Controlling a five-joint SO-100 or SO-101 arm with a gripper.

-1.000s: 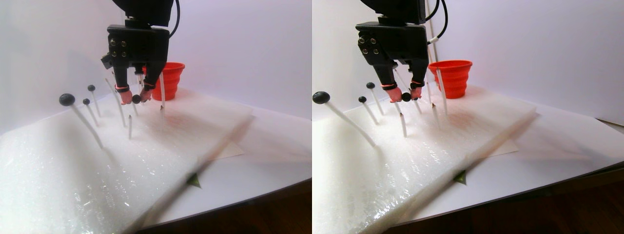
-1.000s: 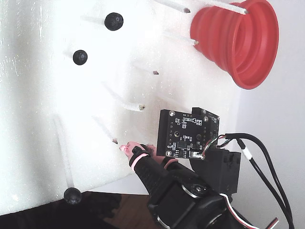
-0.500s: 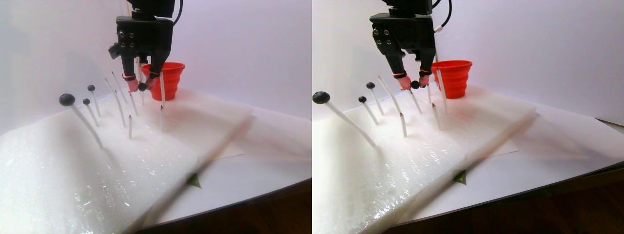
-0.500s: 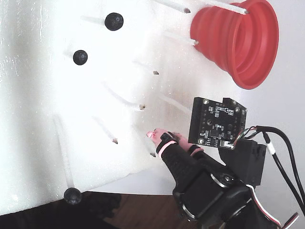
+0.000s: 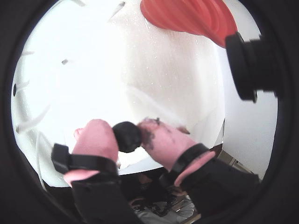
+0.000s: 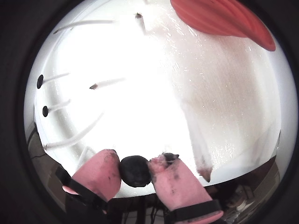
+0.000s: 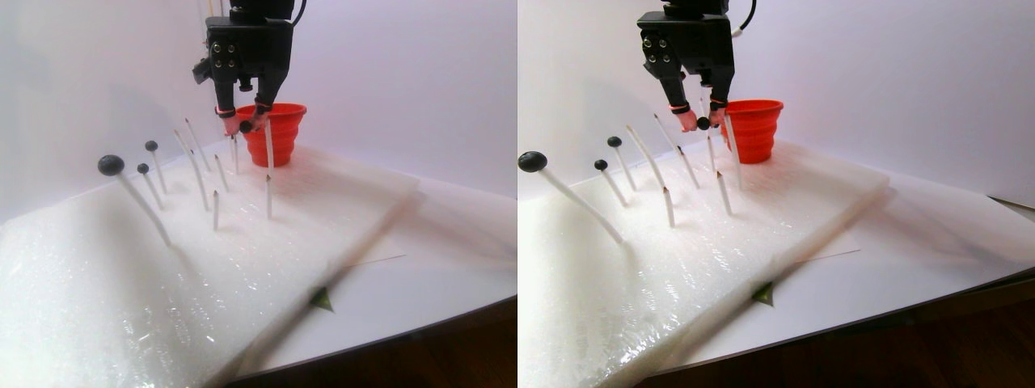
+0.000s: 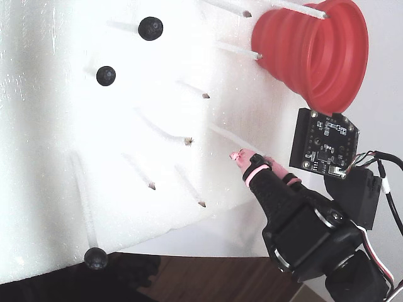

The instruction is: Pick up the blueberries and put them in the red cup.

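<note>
My gripper [image 7: 245, 126] hangs above the white foam sheet [image 7: 162, 275], just left of the red cup [image 7: 276, 133] in the stereo pair view. Its pink-tipped fingers are shut on one blueberry [image 5: 127, 136], which also shows between them in the other wrist view as a dark ball [image 6: 135, 171]. Three more blueberries sit on white sticks at the left [image 7: 111, 165], [image 7: 151, 145], [image 7: 143, 169]. In the fixed view both pink fingers show, one partly behind the other, below the ribbed red cup [image 8: 315, 53]; the held berry is hidden there.
Several bare white sticks [image 7: 215, 208] stand in the foam between the berries and the cup. A blurred long stick [image 7: 340, 255] crosses the foreground. The white table ends at a dark wooden edge [image 7: 420, 347]. A camera board [image 8: 325, 143] rides beside the gripper.
The gripper has risen and moved toward the red cup, carrying the blueberry up and away from the sticks. The other berries and the cup have not moved.
</note>
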